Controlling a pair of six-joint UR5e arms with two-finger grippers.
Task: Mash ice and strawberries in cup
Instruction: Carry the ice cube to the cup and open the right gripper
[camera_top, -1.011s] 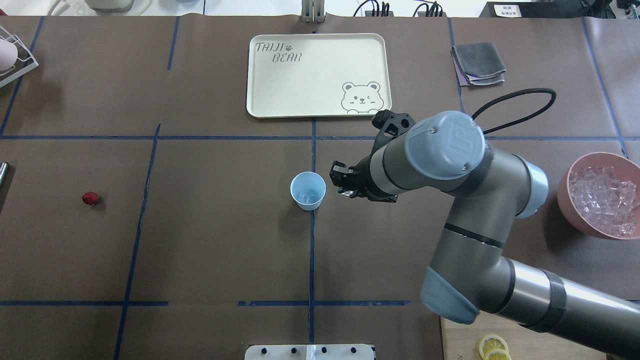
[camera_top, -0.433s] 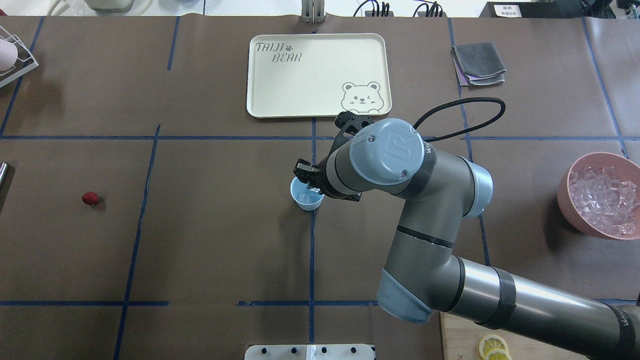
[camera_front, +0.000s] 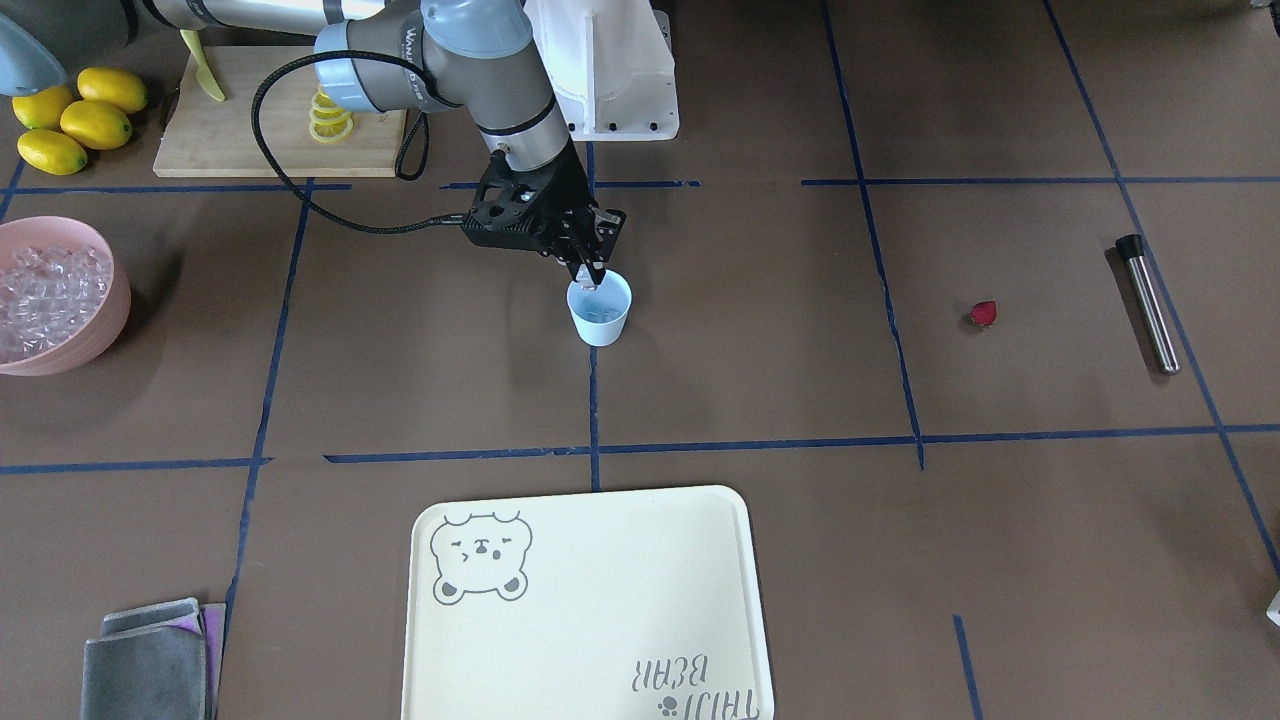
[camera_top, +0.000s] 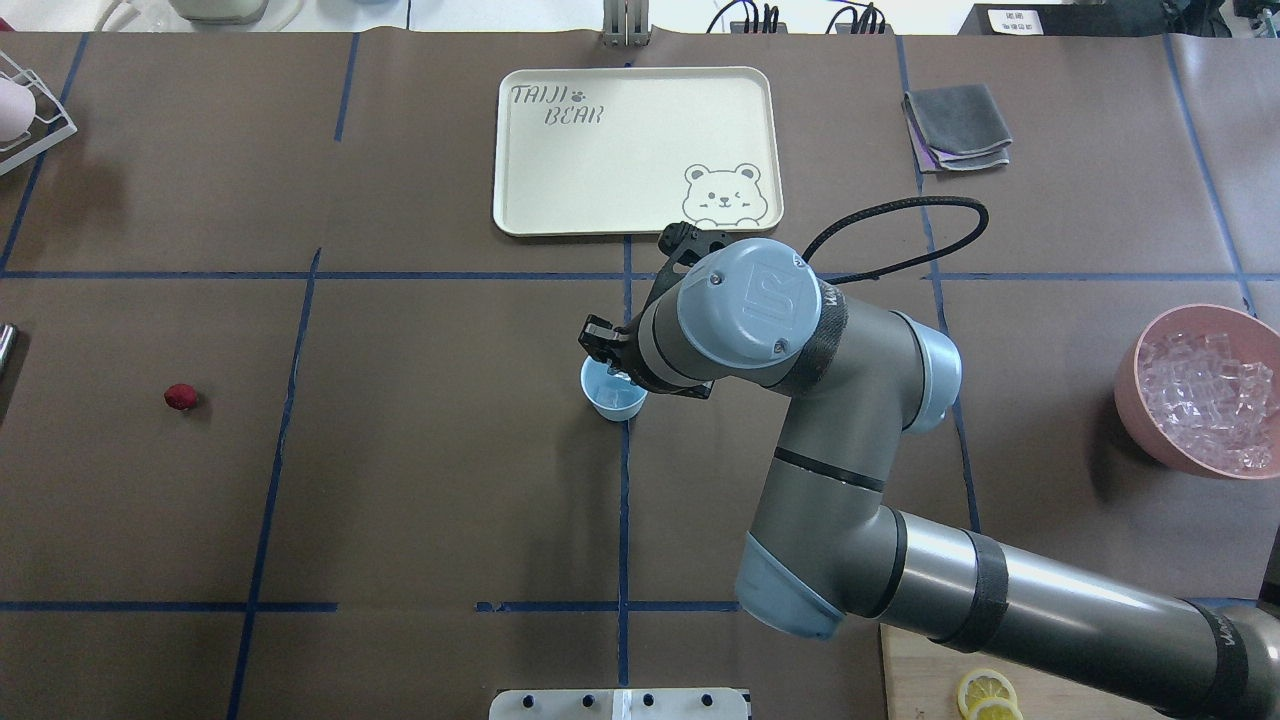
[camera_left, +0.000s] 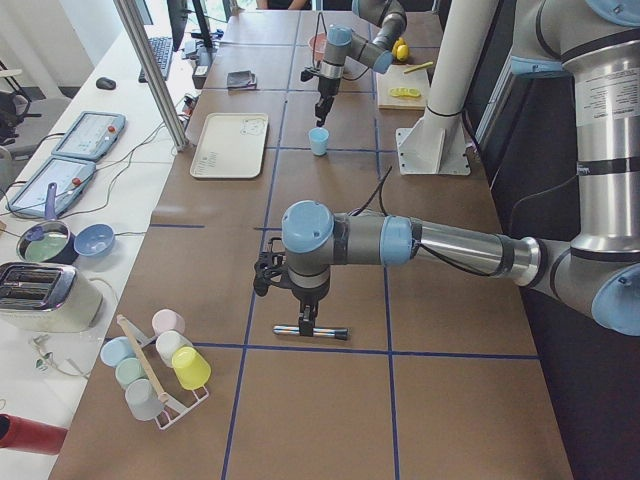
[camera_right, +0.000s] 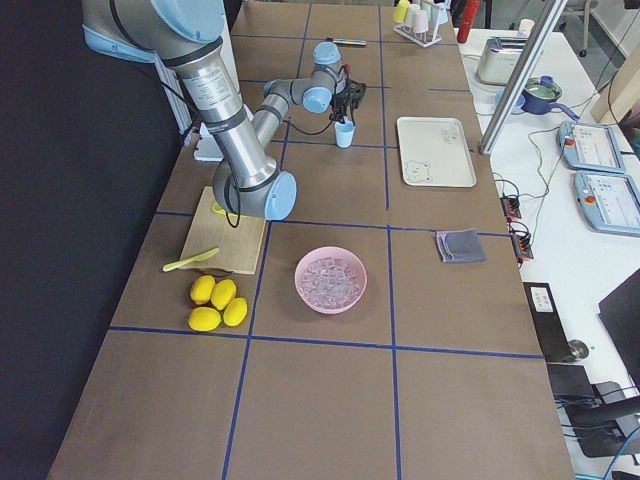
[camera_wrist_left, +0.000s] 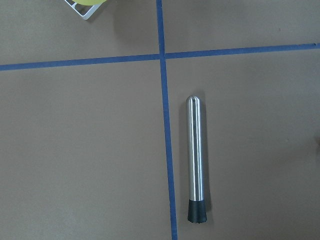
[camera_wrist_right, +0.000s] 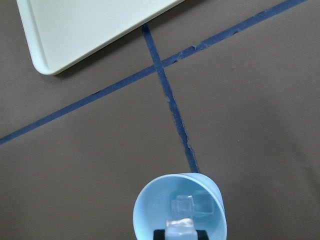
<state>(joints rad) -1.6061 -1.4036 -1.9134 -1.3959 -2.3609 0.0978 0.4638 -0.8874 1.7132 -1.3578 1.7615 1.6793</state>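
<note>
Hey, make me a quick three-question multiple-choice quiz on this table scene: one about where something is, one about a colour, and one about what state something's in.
1. Where is the strawberry relative to the cup?
A. inside it
B. on the bare table, well apart from it
C. balanced on its rim

2. What colour is the bowl heaped with ice?
A. pink
B. green
C. white

3. What is the right gripper doing?
A. its fingers are shut on an ice cube above the cup
B. hanging wide open and empty
C. gripping the strawberry

Answers:
1. B, the berry lies alone on the table, far from the cup.
2. A, the bowl's wall is pink.
3. A, the right wrist view shows the cube between the fingers over the cup's mouth.
</note>
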